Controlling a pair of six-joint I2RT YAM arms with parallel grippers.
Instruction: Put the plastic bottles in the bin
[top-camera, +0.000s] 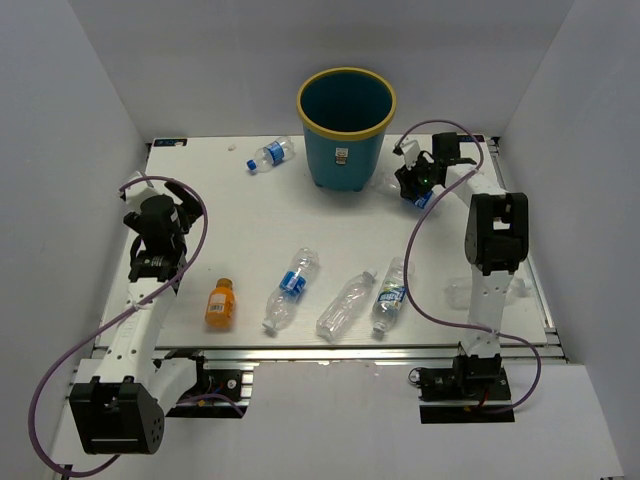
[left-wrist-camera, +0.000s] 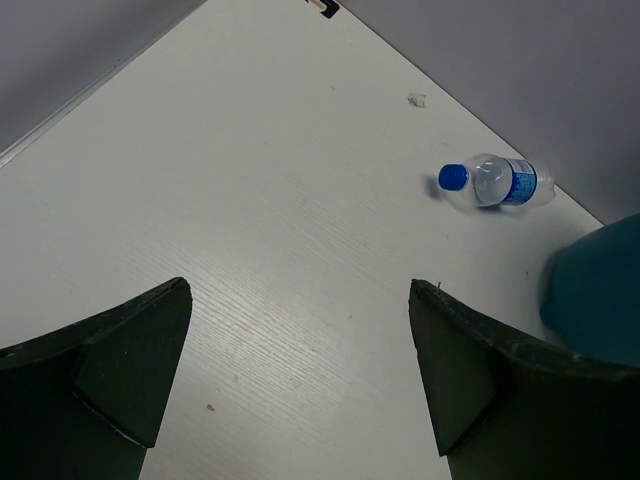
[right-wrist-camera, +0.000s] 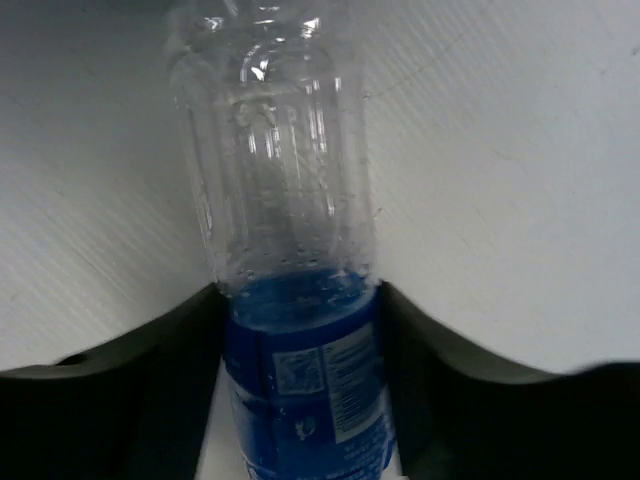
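The teal bin (top-camera: 345, 125) with a yellow rim stands at the back middle. My right gripper (top-camera: 417, 186) is just right of the bin, low by the table, and is shut on a clear blue-labelled bottle (right-wrist-camera: 285, 300); both fingers (right-wrist-camera: 165, 350) press its label. My left gripper (top-camera: 168, 208) is open and empty over the left side of the table, its jaws wide apart (left-wrist-camera: 300, 330). Another blue-labelled bottle (top-camera: 270, 155) lies left of the bin and also shows in the left wrist view (left-wrist-camera: 497, 183). Near the front lie an orange bottle (top-camera: 220, 303), two blue-labelled bottles (top-camera: 291, 290) (top-camera: 390, 297), and a clear unlabelled one (top-camera: 345, 305).
White walls enclose the table on three sides. The right arm's upright link (top-camera: 495, 250) stands at the right, with a faint clear shape (top-camera: 462, 292) beside it. The bin's side (left-wrist-camera: 600, 290) shows at the right edge of the left wrist view.
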